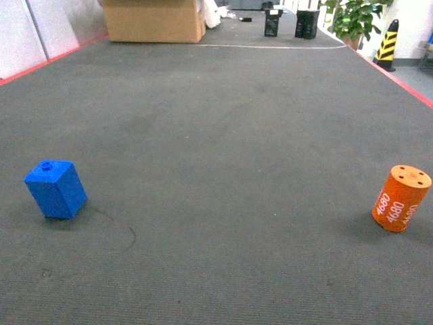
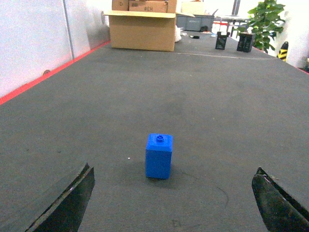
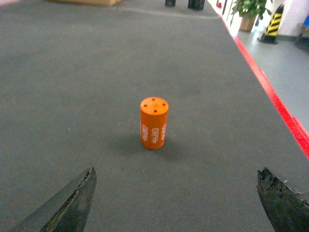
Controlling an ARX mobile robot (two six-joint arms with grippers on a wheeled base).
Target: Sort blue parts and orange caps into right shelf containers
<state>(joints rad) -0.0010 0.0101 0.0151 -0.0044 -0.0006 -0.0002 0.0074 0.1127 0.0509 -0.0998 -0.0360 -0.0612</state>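
Orange cap [image 3: 154, 123] upright on grey counter [image 3: 72, 87], holes up, "4680" on side. Right claw [image 3: 176, 198] wide open, fingertips [image 3: 72, 203] low at both corners, cap ahead between them, untouched. Red counter edge [image 3: 270, 92] at right.

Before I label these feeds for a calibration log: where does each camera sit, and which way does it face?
Head: rides on the robot, slanting down over the grey table; blue part left, orange cap right; no robot body shows.
Left wrist: low, facing forward at the blue part; open left hand frames it.
Right wrist: low, facing the orange cap; open right hand shows.
Shared: all three show the table, and each wrist's part appears in the head view.
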